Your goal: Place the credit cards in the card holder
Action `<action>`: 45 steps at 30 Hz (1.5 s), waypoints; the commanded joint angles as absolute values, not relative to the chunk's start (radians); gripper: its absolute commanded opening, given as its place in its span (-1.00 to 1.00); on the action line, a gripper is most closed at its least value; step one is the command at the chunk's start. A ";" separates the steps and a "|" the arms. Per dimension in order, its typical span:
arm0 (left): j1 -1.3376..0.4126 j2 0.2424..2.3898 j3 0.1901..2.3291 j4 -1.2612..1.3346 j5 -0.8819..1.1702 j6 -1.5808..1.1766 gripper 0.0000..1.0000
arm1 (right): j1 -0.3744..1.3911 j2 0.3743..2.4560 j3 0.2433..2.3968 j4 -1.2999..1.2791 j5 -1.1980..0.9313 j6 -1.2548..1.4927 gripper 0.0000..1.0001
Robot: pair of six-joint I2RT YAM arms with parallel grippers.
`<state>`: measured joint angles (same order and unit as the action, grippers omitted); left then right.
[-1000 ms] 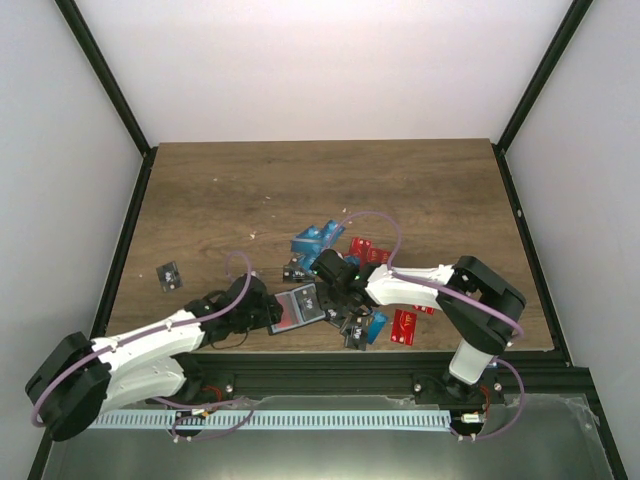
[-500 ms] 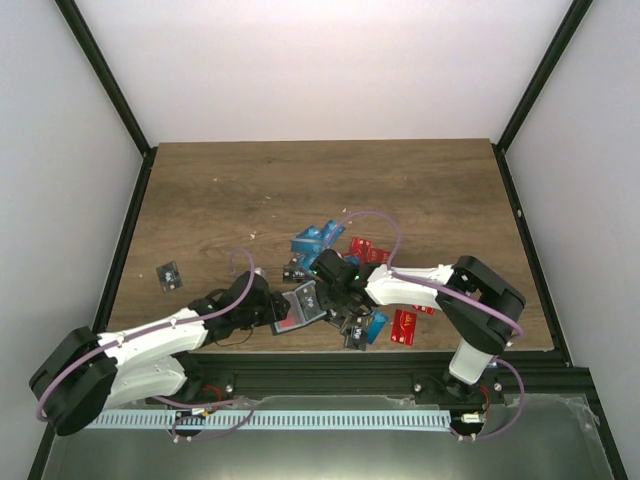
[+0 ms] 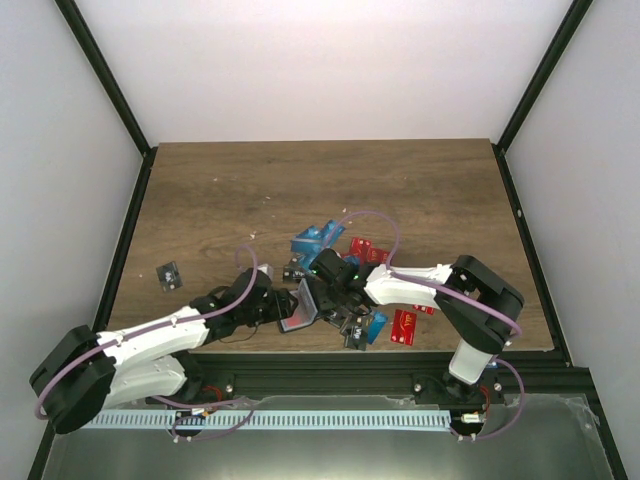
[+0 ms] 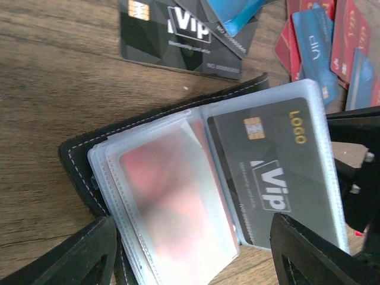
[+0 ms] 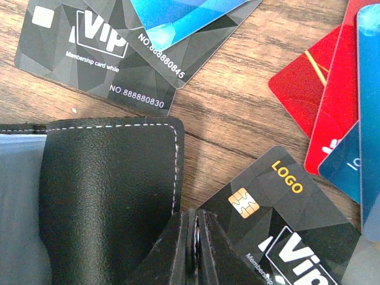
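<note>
card holder [image 4: 74, 157] card [image 4: 267, 166]: "logo", "vip", maybe "membership"

Far side of table [image 3: 300, 180] open — credit cards [image 3: 318, 238] + card holder [image 3: 297, 312] clog ctr.

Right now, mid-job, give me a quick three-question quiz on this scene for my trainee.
1. The LOGO card in the card holder sleeve is: A red, B blue, C black.
2. True or false: the card holder is folded shut.
3. Fill in: the right hand has its jaws ___.
Key: 1 C; 2 false; 3 shut.
</note>
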<state>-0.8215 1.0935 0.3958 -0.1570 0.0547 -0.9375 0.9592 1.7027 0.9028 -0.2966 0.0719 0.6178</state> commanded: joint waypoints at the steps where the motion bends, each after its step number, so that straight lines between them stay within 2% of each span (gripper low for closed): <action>1: -0.841 1.089 0.445 -0.086 0.073 -0.926 0.45 | 0.979 1.771 0.888 -0.324 0.028 0.612 -0.99; 18: -0.874 1.123 0.503 0.013 0.074 -0.914 0.43 | 0.980 1.761 0.885 -0.309 0.003 0.605 -0.99; 35: -0.891 1.249 0.518 0.145 0.094 -0.908 0.41 | 0.993 1.775 0.882 -0.246 -0.053 0.626 -0.99; 45: -0.894 1.256 0.521 0.127 0.089 -0.891 0.42 | 1.012 1.797 0.868 -0.153 -0.124 0.680 -0.99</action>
<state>-0.8669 1.2591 0.5030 0.0586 -0.0006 -0.9138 0.9516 1.7103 0.8951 -0.2455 0.0322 0.6353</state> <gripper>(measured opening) 0.707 0.054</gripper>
